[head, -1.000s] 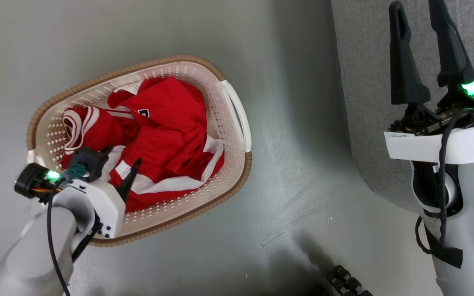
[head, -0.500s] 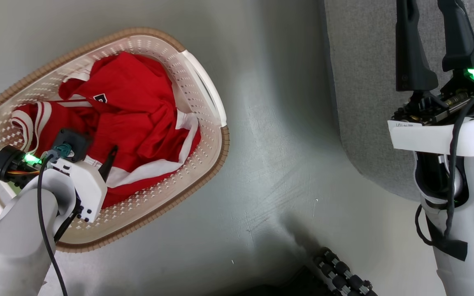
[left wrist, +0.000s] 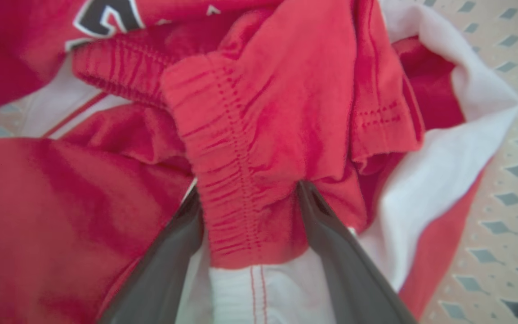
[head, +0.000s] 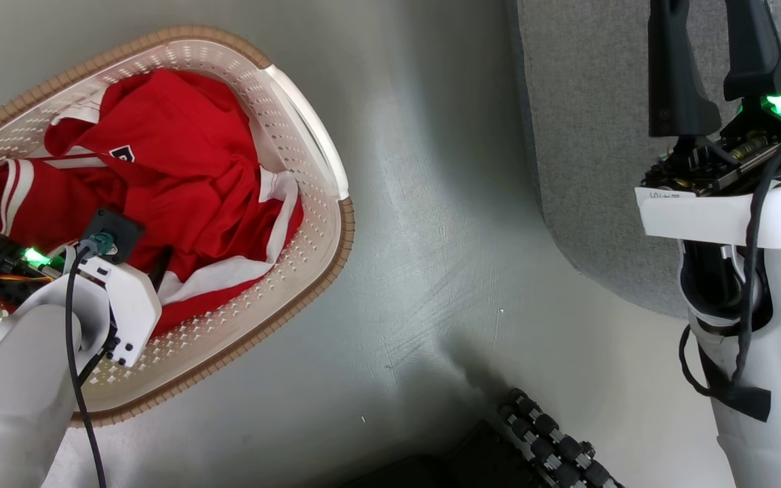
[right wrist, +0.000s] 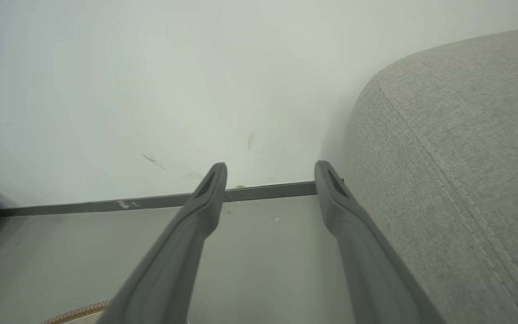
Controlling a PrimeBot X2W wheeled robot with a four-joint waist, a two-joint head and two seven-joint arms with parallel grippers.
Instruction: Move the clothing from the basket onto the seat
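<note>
So the clothing (head: 180,169) is all heaped in the basket (head: 312,224), which sits on the floor (head: 431,285), well apart from the seat (head: 594,135). We see the left gripper (left wrist: 247,198) dug down into the pile, jaws spread wide with a ribbed red waistband fold (left wrist: 236,180) between them, not pinched. The right gripper (right wrist: 271,168) hangs up beside the seat's rounded corner, jaws apart too and empty.
</note>
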